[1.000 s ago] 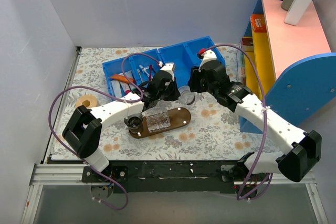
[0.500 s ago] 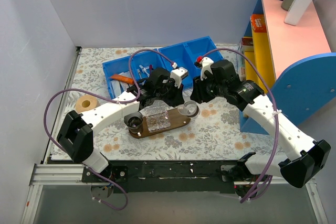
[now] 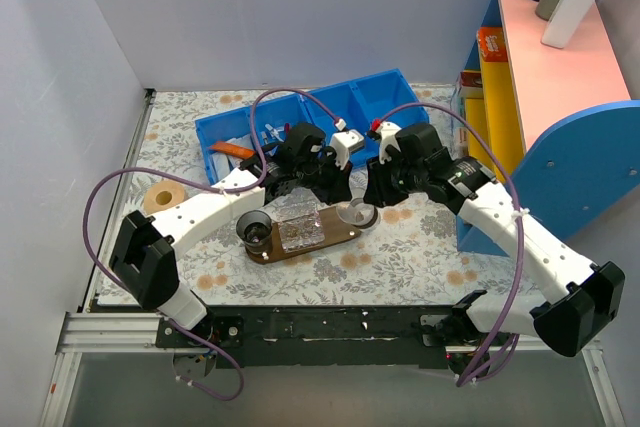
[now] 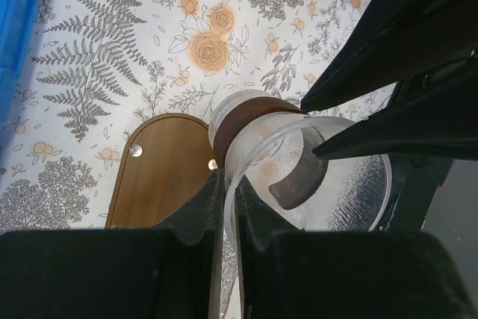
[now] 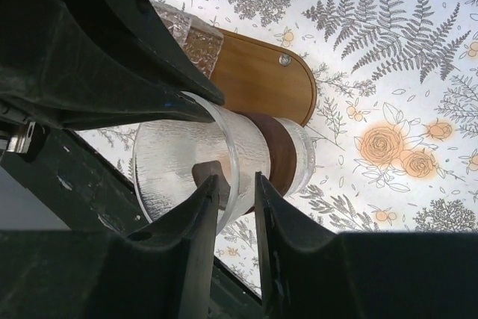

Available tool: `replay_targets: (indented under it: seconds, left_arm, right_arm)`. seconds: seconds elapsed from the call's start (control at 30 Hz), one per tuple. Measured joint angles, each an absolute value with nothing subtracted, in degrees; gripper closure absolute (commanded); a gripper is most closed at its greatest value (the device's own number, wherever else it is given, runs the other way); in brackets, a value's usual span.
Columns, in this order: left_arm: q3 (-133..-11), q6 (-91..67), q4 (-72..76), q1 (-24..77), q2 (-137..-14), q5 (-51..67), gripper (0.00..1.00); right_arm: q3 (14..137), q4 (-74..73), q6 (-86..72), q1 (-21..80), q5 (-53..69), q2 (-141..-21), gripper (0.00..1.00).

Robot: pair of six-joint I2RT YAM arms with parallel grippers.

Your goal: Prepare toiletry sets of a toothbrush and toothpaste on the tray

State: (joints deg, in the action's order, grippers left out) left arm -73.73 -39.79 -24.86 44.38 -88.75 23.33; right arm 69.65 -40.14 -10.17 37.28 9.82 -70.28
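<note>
A clear glass cup [image 3: 358, 213] with a brown band hangs at the right end of the dark wooden tray [image 3: 340, 232]. My left gripper [image 3: 335, 185] is shut on the cup's rim; in its wrist view the fingers [image 4: 205, 203] pinch the glass wall [image 4: 299, 162] beside the tray [image 4: 160, 169]. My right gripper [image 3: 372, 192] straddles the opposite rim, one finger inside and one outside, jaws still slightly apart around the cup [image 5: 246, 147]. Thin items lie in the left blue bin [image 3: 250, 137]; I cannot tell the toothbrush or toothpaste among them.
Another cup [image 3: 255, 232] and a clear textured block [image 3: 298, 230] stand on the tray. A tape roll [image 3: 165, 195] lies at the left. A second blue bin [image 3: 385, 97] sits at the back. A pink and blue shelf [image 3: 560, 77] with bottles rises on the right.
My left gripper raised the cup a little and turned it. My right arm swung in toward it, and its jaws narrowed around the rim.
</note>
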Motion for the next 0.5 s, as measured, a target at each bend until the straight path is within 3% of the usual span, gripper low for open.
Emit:
replay_targets:
  seconds: [0.1, 0.2, 0.23, 0.3, 0.4, 0.5]
  left_arm:
    - [-74.0, -39.1, -25.9, 44.4, -89.0, 23.6, 1.0]
    - [-74.0, -38.8, -27.1, 44.3, -89.6, 24.0, 1.0]
    - [-74.0, -38.8, -27.5, 44.4, -89.9, 24.0, 1.0]
    - [-74.0, -39.0, -27.8, 44.4, -90.3, 23.9, 1.0]
    - [-74.3, -39.8, -28.0, 44.4, -90.7, 23.0, 1.0]
    - [-74.4, -40.0, -28.3, 44.4, -91.0, 21.8, 0.88]
  right_arm:
    - [68.4, -39.2, -11.1, 38.5, 8.5, -70.5, 0.7]
    - [66.9, -38.0, -12.2, 39.9, 6.6, -70.6, 0.81]
    - [66.5, -37.9, -12.8, 40.2, 5.8, -70.6, 0.9]
    - [65.8, -37.5, -14.3, 40.7, 3.9, -70.7, 0.98]
    - [64.8, -37.0, -16.7, 41.2, 1.1, -71.0, 0.99]
    - [63.2, -34.9, -19.5, 41.6, -1.2, -70.7, 0.99]
